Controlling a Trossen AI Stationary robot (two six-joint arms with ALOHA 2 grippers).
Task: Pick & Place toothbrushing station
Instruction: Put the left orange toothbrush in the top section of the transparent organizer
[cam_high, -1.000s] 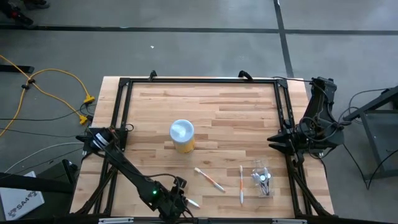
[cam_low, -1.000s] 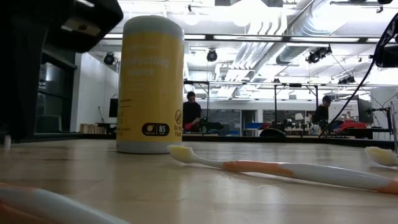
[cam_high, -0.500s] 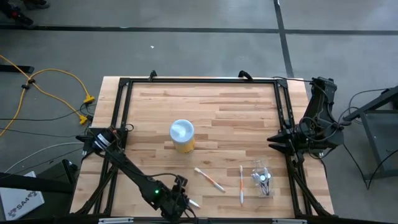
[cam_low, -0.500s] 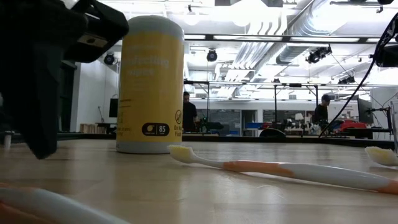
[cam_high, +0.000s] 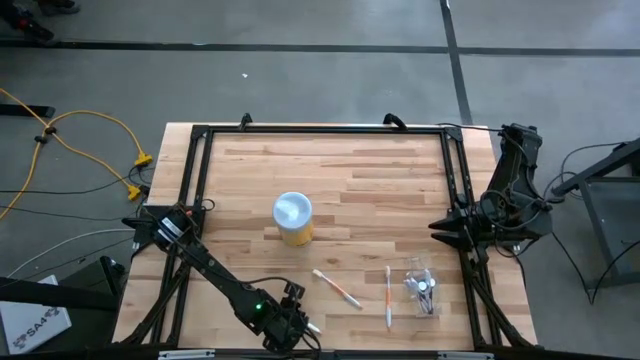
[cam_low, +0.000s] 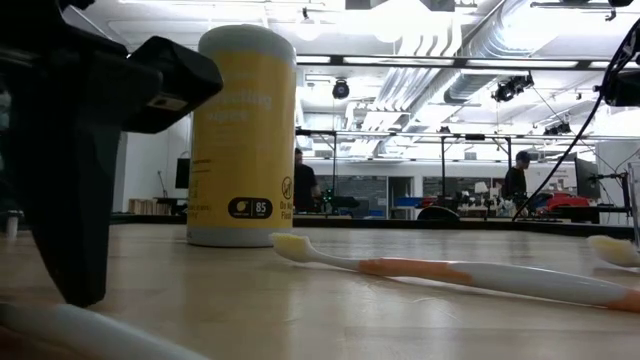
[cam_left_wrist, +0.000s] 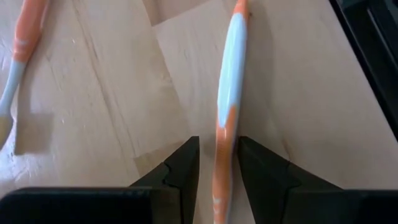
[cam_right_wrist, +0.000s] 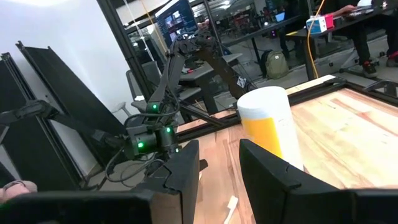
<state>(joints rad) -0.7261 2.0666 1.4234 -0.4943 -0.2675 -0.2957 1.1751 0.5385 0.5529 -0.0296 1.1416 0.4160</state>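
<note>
Colours on the pale wood worktop (cam_high: 380, 180)

Canister (cam_high: 293, 219) was yellow, white-lidded; the toothbrushes (cam_high: 337, 288) orange and white; the black left gripper (cam_left_wrist: 214, 180) straddled an orange-and-white toothbrush handle (cam_left_wrist: 229, 106); black frame rails (cam_high: 320, 130).

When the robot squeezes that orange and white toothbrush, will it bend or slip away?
The toothbrush lies flat between the left gripper's open fingers, so it probably won't roll. Its handle looks smooth and glossy, so it may slip. It's thin, likely light and fairly stiff, flexing only slightly.

Three toothbrushes (cam_high: 336, 288) (cam_high: 388, 296) (cam_high: 310, 326), one yellow canister (cam_high: 293, 219), one clear holder cup (cam_high: 421, 286).
</note>
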